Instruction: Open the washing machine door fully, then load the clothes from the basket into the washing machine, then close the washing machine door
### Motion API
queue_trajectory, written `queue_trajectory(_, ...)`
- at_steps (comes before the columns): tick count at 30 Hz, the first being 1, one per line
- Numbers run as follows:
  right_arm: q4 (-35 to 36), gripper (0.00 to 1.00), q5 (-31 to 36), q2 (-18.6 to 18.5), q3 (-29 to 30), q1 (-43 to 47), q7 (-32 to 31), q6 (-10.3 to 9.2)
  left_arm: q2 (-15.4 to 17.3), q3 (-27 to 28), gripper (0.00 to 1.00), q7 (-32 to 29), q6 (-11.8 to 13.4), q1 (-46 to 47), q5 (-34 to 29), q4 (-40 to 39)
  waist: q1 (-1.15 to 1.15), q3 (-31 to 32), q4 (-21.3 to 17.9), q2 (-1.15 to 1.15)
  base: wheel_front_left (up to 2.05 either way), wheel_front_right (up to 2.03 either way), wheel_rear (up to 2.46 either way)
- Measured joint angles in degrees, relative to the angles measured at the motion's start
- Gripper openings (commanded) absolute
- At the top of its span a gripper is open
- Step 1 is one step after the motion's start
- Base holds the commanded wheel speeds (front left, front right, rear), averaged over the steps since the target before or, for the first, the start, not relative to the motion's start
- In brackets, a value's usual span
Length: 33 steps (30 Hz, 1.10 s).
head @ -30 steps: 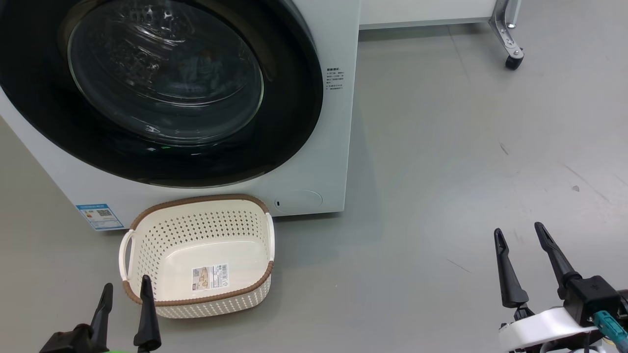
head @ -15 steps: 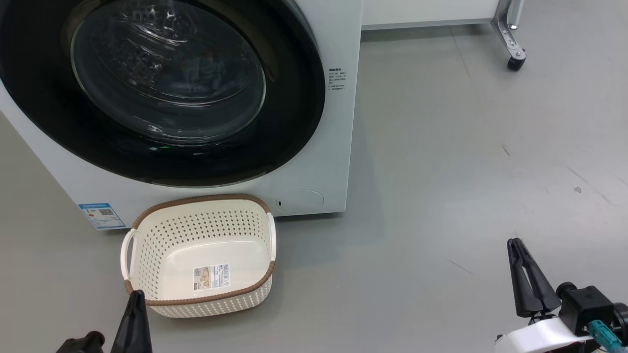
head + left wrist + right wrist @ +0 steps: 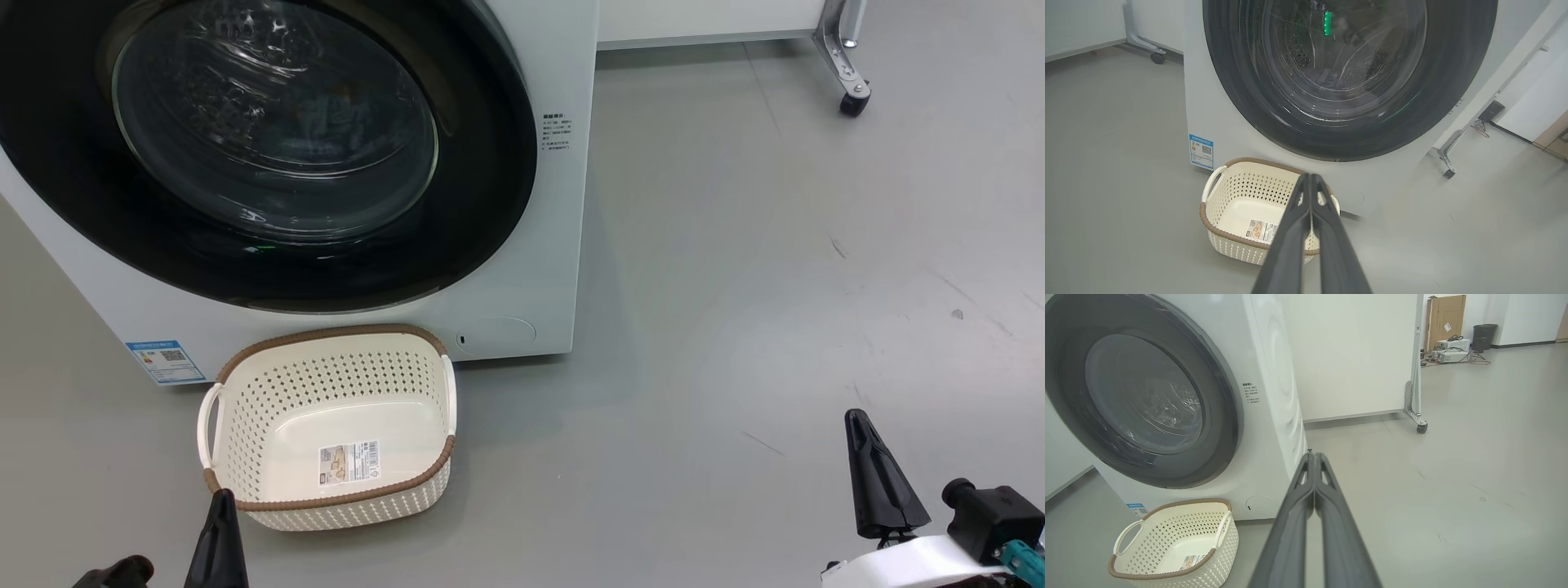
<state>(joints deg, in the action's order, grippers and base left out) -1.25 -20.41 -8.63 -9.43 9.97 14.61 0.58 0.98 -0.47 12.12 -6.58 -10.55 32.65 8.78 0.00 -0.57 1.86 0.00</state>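
The washing machine (image 3: 506, 269) is filling the head view from nine to twelve o'clock, and the washing machine door (image 3: 269, 245) is lying flush against its front, looking shut. The basket (image 3: 351, 510) is sitting on the floor (image 3: 735, 327) at seven o'clock, just below the door, carrying nothing but the label (image 3: 349, 462) on its bottom. The clothes (image 3: 331, 106) are probably showing as the dim bluish patch behind the door's glass, though it is too murky to be sure. The left gripper (image 3: 221, 498), at seven o'clock, is holding its jaws together on nothing, its tip just beside the basket's near rim. The right gripper (image 3: 856, 418), at four o'clock, is doing the same over bare floor. The job is looking finished, yet the door may not be catching fully: a fold trapped at its edge would be holding it off, and nothing here is settling that. A forward swing of the left arm would be shoving the basket into the machine.
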Motion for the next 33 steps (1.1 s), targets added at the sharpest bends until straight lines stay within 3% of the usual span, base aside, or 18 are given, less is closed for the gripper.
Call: queue_trajectory(33, -3.35, 0.00, -29.22, 1.00, 4.87, -3.70, -6.28, 1.13, 0.47, 0.77, 0.00, -6.41, -0.01, 4.32, 21.94, 2.13, 0.00, 0.09, -0.62, 0.00, 0.00, 0.00, 0.00)
